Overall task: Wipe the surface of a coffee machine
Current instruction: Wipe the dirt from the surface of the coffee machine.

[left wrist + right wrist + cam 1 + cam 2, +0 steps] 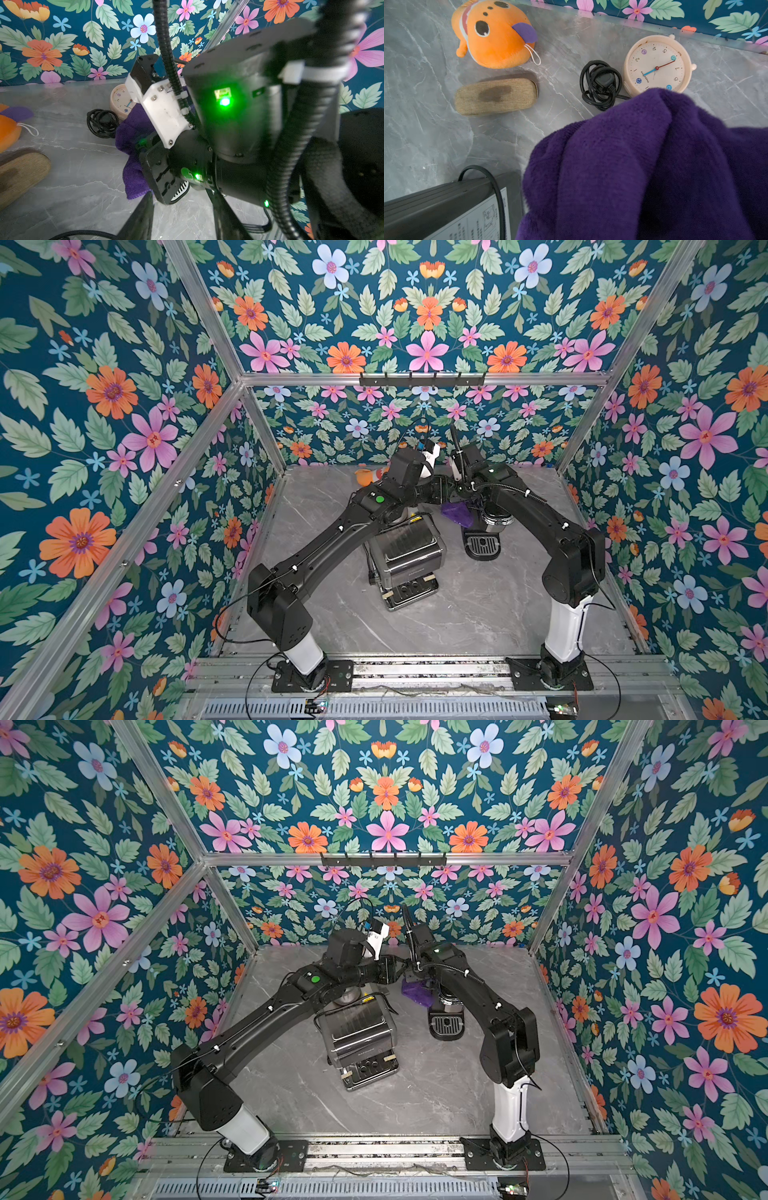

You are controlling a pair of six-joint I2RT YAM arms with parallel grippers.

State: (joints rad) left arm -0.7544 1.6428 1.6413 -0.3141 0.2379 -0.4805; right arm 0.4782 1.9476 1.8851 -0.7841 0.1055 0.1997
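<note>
Counter (478, 614), grey marble.
- Large coffee machine (405, 564) stands at the counter's centre. Small coffee machine (484, 537) is just beside it, toward the right edge and farther back.
- Right gripper (145, 149): its fingers are buried in the purple cloth (456, 514) and clamped tight on it. The cloth hangs between the two machines, against the upper left side of the small one. Contact cannot be told.
- Left gripper (182, 216) hovers near the right wrist, behind the large machine. Its fingers stand moderately apart, with only bare counter showing between them.
- Along the far edge are an orange plush fish (492, 35), a tan case (496, 96), a coiled black cable (600, 85) and a cream clock (657, 64). The cable lies just beside the clock.
</note>
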